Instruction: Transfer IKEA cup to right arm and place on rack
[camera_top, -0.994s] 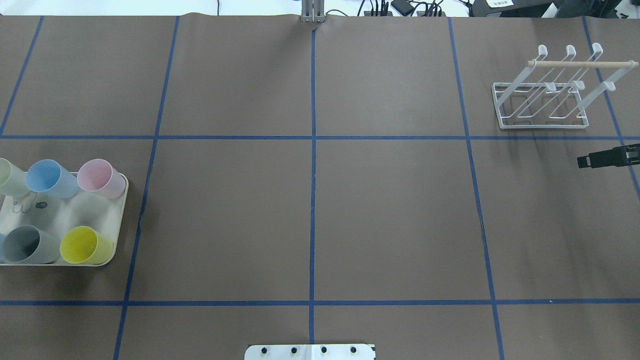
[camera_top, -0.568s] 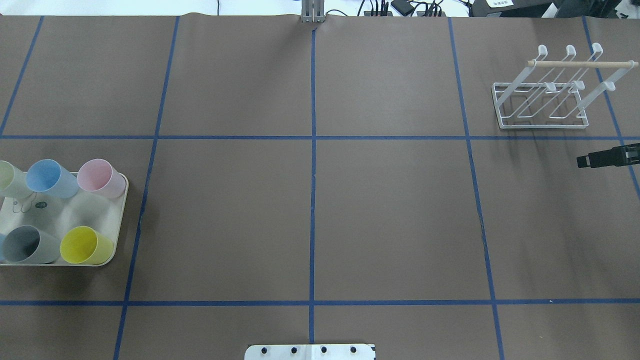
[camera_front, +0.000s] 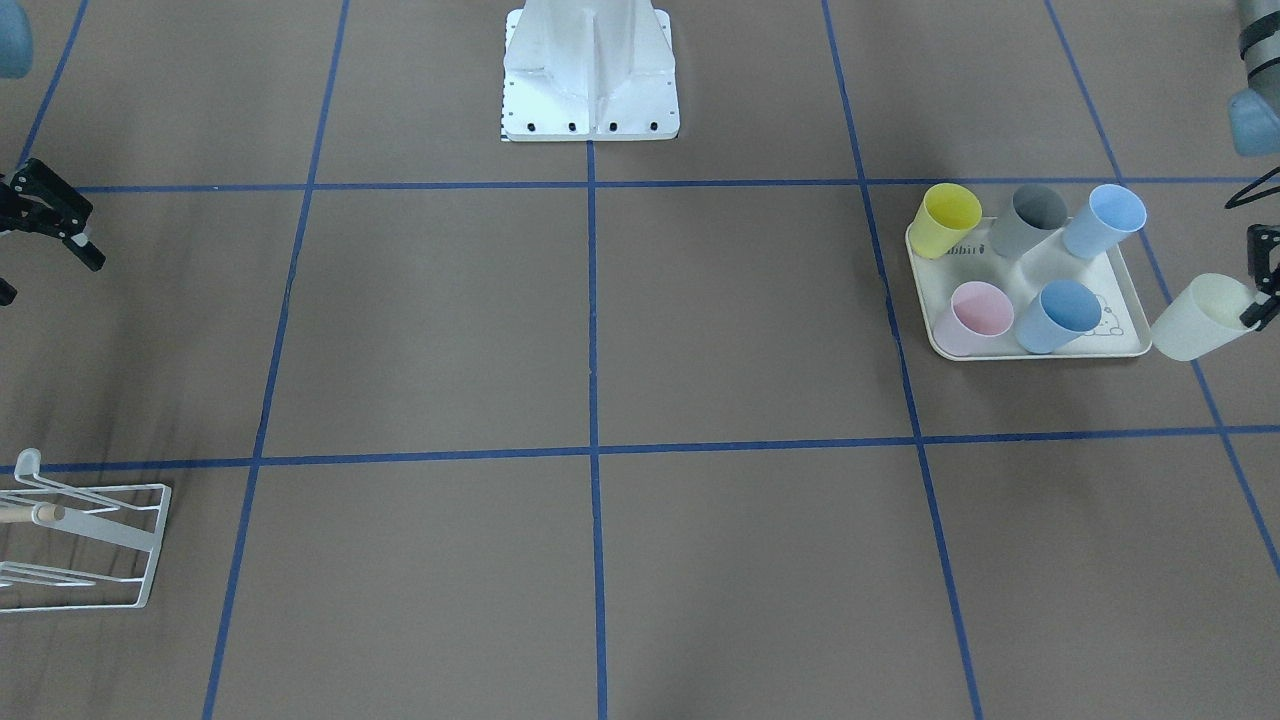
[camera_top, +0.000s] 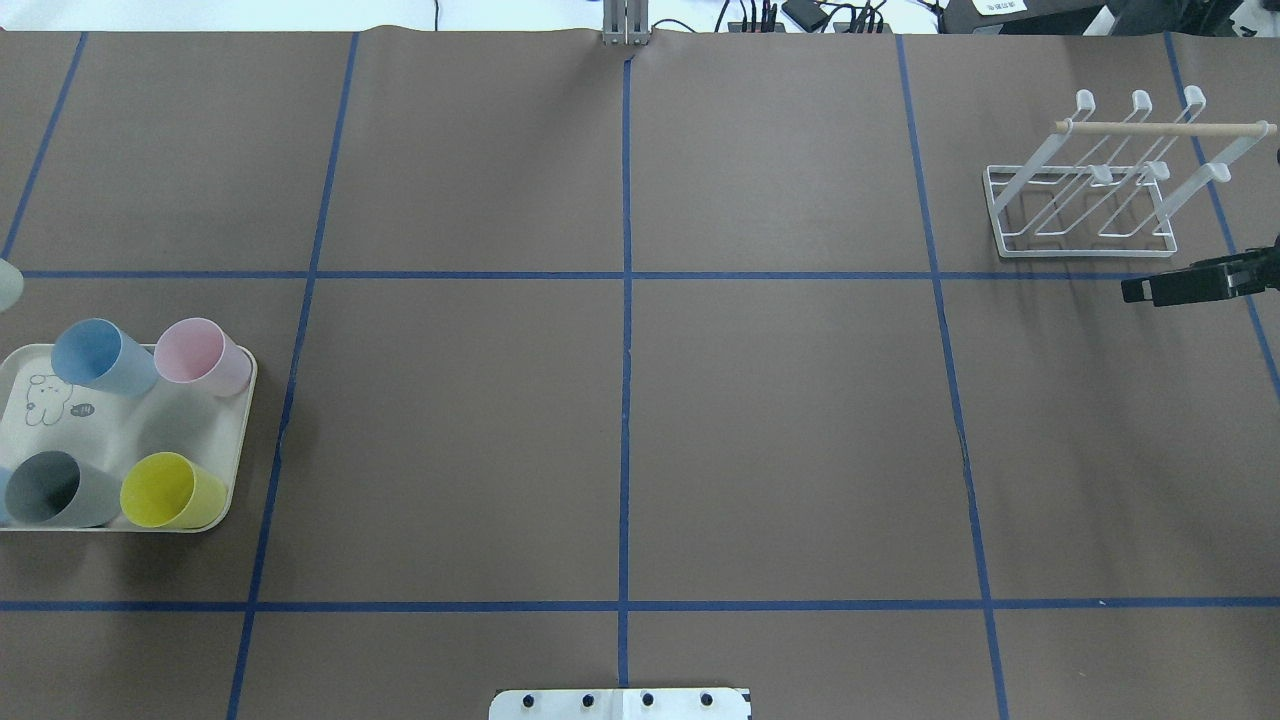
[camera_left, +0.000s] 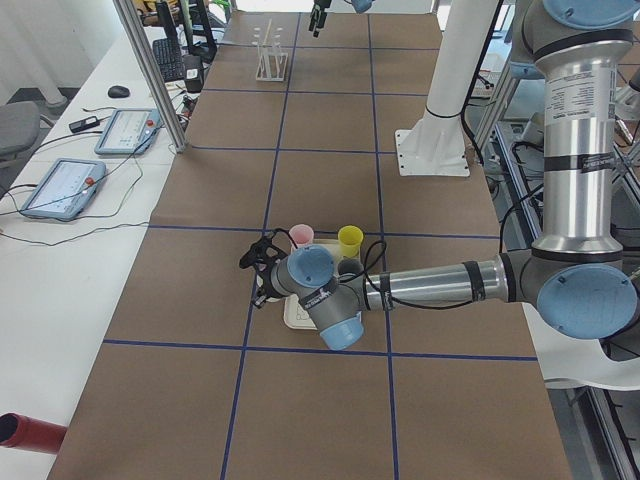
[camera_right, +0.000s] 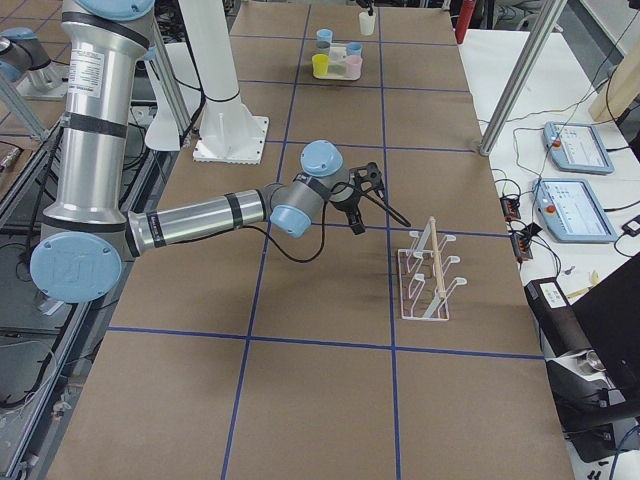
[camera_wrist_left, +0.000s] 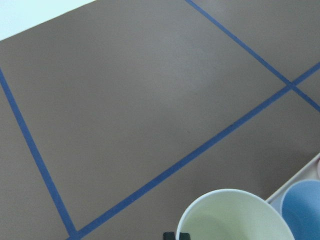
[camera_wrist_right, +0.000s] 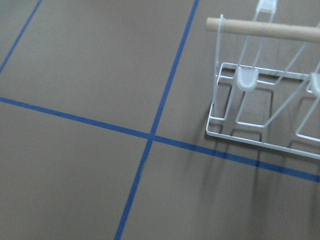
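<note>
Left gripper (camera_front: 1254, 312), beside the cream rectangular plastic tray (camera_front: 1040, 353) at left, and right gripper (camera_top: 1140, 290), jaws apart near the white wire-frame rack (camera_top: 1160, 128) at far right, are hovering; the left one is clamping a tilted pale green plastic cup (camera_front: 1195, 318) by its rim.

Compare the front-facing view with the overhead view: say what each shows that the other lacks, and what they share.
Only the front-facing view shows the pale cup whole, tilted beside the tray and held at its rim by the left gripper; overhead it is a sliver at the left edge. Only the overhead view shows the whole rack with its full wooden rod; the front-facing view crops it. Both show the tray, the pink cup, the yellow cup, the grey cup and the right gripper.
</note>
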